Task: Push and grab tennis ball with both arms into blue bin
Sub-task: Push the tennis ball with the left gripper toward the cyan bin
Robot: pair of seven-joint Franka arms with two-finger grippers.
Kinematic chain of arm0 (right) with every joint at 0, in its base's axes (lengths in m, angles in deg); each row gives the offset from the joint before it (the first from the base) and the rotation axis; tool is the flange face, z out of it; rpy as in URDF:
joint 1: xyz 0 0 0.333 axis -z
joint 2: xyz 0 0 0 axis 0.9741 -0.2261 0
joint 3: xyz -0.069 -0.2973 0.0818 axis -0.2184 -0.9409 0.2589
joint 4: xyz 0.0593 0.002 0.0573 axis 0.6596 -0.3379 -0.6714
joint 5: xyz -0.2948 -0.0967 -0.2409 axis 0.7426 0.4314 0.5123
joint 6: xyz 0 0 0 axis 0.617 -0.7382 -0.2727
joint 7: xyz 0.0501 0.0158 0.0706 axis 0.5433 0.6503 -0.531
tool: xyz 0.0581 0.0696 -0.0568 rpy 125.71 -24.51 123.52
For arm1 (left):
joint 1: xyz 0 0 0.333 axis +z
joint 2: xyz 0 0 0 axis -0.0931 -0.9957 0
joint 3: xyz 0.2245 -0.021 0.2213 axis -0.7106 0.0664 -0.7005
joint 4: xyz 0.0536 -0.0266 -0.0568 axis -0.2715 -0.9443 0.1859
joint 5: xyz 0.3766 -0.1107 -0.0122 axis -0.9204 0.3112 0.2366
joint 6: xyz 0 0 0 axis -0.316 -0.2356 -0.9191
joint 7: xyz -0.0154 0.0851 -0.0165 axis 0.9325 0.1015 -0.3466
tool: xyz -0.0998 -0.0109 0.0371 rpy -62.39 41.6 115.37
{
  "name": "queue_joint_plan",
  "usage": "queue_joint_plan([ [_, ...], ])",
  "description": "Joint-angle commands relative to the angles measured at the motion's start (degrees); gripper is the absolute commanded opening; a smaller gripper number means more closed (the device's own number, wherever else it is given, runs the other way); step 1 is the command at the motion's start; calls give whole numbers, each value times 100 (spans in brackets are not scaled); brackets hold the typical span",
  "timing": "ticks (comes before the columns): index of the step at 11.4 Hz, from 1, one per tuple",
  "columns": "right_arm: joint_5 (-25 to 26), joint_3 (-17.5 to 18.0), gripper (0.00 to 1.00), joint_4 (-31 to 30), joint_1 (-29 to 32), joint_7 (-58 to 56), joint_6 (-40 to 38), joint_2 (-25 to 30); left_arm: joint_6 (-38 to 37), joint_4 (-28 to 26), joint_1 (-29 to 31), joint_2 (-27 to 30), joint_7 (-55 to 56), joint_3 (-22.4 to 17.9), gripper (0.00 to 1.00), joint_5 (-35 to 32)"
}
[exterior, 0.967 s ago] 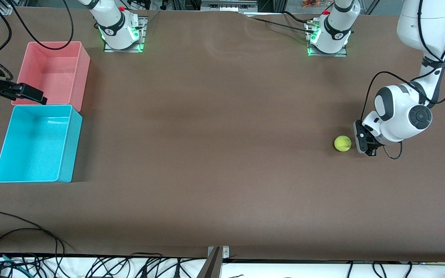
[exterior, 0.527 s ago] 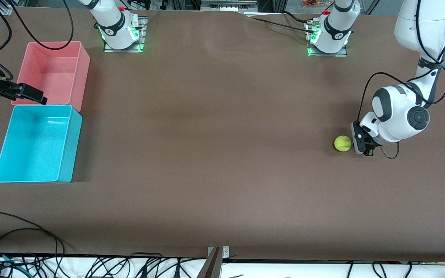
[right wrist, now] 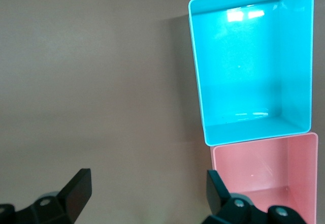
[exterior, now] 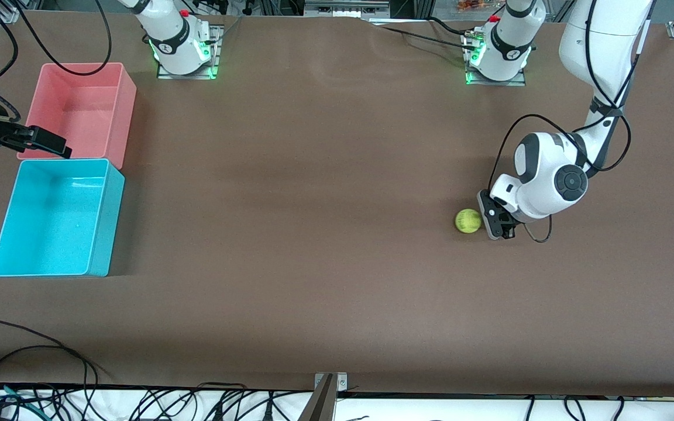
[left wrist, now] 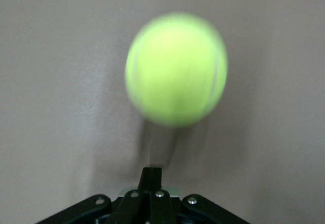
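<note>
From the front view, the tennis ball [exterior: 468, 221] sits on the brown table [exterior: 325, 234], toward the left arm's end. The left tool [exterior: 494, 222] is low by the table, just beside the ball, on the side away from the bins, and its fingers are pressed together. I cannot tell if it touches the ball. A moment ago the ball lay closer to the left arm's end of the table; now ball and left tool have both slid toward the bins. The blue bin [exterior: 3, 234] and the pink bin [exterior: 126, 93] sit side by side at the right arm's end, well apart from the ball, with the blue one nearer the camera. The right tool [exterior: 44, 142] waits over the spot where the two bins meet and has not moved.

In the left wrist view, the ball [left wrist: 175, 69] looks blurry and big, just past the closed fingertips [left wrist: 151, 176].

In the right wrist view, the right tool's fingers [right wrist: 76, 189] are spread wide, holding nothing, with the blue bin [right wrist: 199, 82] and pink bin [right wrist: 264, 148] below.
</note>
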Motion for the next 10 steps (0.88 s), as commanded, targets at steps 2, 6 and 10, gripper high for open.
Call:
queue_joint_plan([
  [2, 32, 9, 100, 130, 11, -50, -102, -37, -99, 66, 166, 51, -161, -104, 0, -93],
  [6, 23, 18, 100, 121, -41, 3, -102, -46, -221, -14, 166, 201, -117, -113, 0, -75],
  [10, 40, 9, 100, 121, -24, -215, -67, -142, -328, -92, 166, 507, -117, -183, 24, -75],
])
